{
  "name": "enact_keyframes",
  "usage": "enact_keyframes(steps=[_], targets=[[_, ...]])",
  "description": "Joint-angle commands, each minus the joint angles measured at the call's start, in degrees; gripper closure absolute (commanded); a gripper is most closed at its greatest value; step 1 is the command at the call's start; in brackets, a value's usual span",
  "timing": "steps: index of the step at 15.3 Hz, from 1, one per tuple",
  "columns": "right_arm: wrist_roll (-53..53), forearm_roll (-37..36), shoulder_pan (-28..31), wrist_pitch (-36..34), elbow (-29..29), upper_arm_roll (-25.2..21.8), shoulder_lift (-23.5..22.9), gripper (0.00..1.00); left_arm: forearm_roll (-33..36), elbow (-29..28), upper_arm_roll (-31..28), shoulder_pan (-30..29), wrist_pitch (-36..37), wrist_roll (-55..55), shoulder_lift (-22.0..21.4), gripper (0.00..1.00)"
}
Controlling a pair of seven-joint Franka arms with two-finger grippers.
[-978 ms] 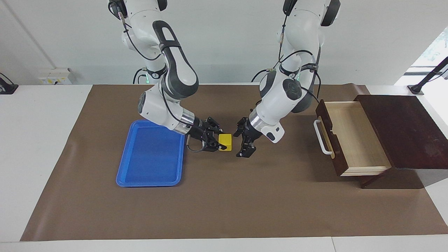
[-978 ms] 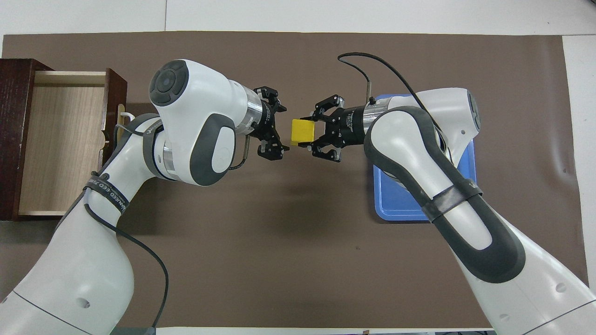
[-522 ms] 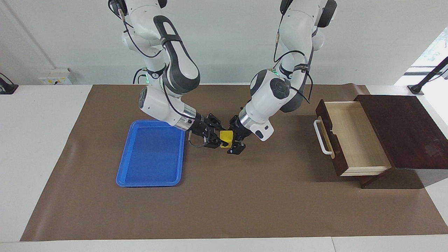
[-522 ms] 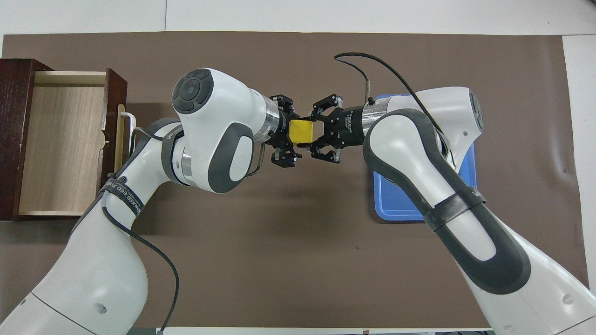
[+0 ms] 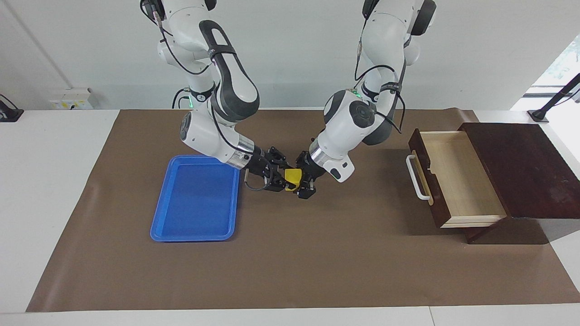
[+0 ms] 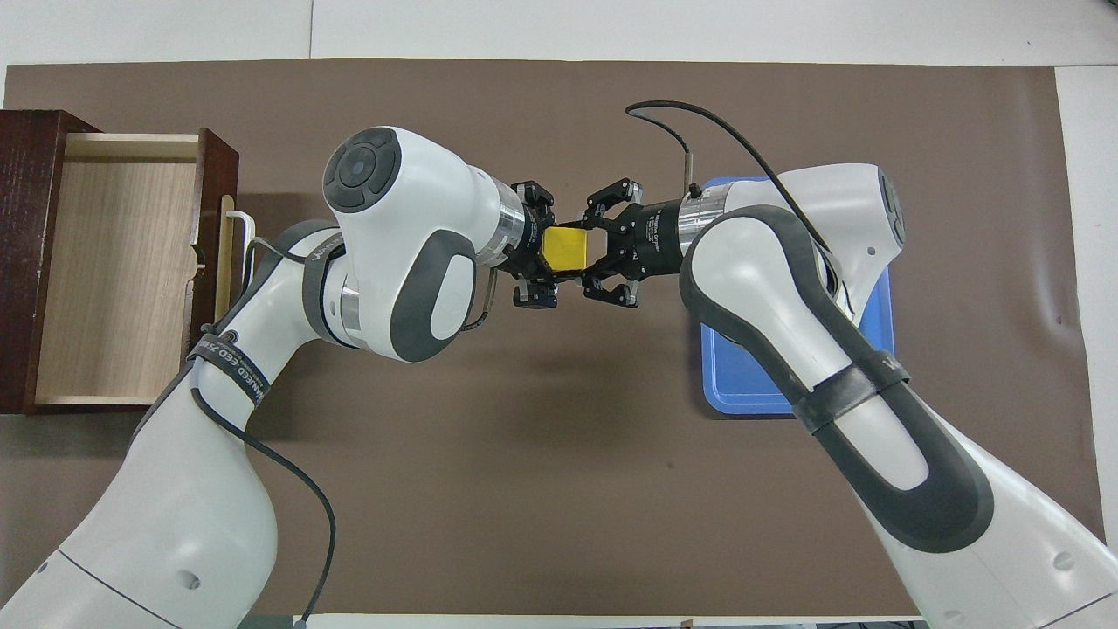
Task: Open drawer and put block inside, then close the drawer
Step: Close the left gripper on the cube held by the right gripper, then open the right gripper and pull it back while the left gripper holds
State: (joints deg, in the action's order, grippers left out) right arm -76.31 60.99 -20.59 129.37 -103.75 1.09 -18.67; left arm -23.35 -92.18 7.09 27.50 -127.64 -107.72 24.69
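The yellow block (image 5: pixel 293 175) (image 6: pixel 564 248) is held in the air over the brown mat, between the blue tray and the drawer. My right gripper (image 5: pixel 282 180) (image 6: pixel 587 248) is shut on it from the tray's side. My left gripper (image 5: pixel 302 183) (image 6: pixel 546 246) has its fingers closed on the block's other end. The dark brown box's drawer (image 5: pixel 457 176) (image 6: pixel 113 262) is pulled open at the left arm's end of the table. Its pale wood interior is empty and its white handle (image 5: pixel 414 176) (image 6: pixel 240 236) faces the table's middle.
A flat blue tray (image 5: pixel 195 199) (image 6: pixel 742 376) lies empty on the mat toward the right arm's end, partly under the right arm in the overhead view. The brown mat (image 5: pixel 290 262) covers the table.
My left gripper moved from the drawer's side up to the block and closed its fingers around it. The right gripper kept hold of the block and lifted it slightly.
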Motion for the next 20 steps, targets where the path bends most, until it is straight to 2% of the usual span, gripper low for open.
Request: enact_keyframes(steps=[1,5,6,7,8,9,12,16,18,20], targets=[[-1.65,-1.05,0.11,-0.44,-0.49,0.05,1.26,1.00,0.68,0.78,-0.58,0.53,0.99,-0.03,0.09,1.00],[-2.18,-1.05,0.20,-0.44,-0.40,0.14,1.44,0.98,0.68,0.78,-0.58,0.53,0.64,-0.03,0.09,1.00],[-2.79,-1.05,0.20,-0.35,-0.40,0.05,1.61,0.35,0.68,0.78,-0.58,0.53,0.64,-0.03,0.09,1.00],[-3.05,-1.14,-0.24,-0.09,-0.49,-0.12,1.62,0.11,0.68,0.78,-0.58,0.53,0.81,-0.03,0.09,1.00],[-3.23,-1.75,-0.24,-0.08,-0.40,-0.12,1.62,0.03,0.68,0.69,-0.58,0.53,0.81,-0.03,0.00,1.00],[-3.49,-2.71,-0.24,-0.08,-0.40,-0.12,1.70,0.00,0.68,0.78,-0.58,0.53,0.73,-0.03,0.09,1.00],[-3.85,-2.99,-0.07,-0.35,-0.23,-0.12,1.70,0.00,0.76,0.69,-0.84,-0.25,2.04,0.76,-0.87,1.00],[-3.76,-4.20,1.59,-1.83,-0.05,-0.47,2.23,0.00,4.53,1.21,-1.11,-5.60,9.58,1.46,-5.61,1.00],[-3.50,-9.72,5.71,-5.95,1.17,-0.65,3.10,0.00,4.54,1.74,-1.20,-9.82,15.63,5.40,-7.81,1.00],[-3.06,-15.52,9.58,-12.09,4.50,-0.65,3.29,0.00,4.63,5.15,-1.28,-13.59,22.57,8.74,-8.35,1.00]])
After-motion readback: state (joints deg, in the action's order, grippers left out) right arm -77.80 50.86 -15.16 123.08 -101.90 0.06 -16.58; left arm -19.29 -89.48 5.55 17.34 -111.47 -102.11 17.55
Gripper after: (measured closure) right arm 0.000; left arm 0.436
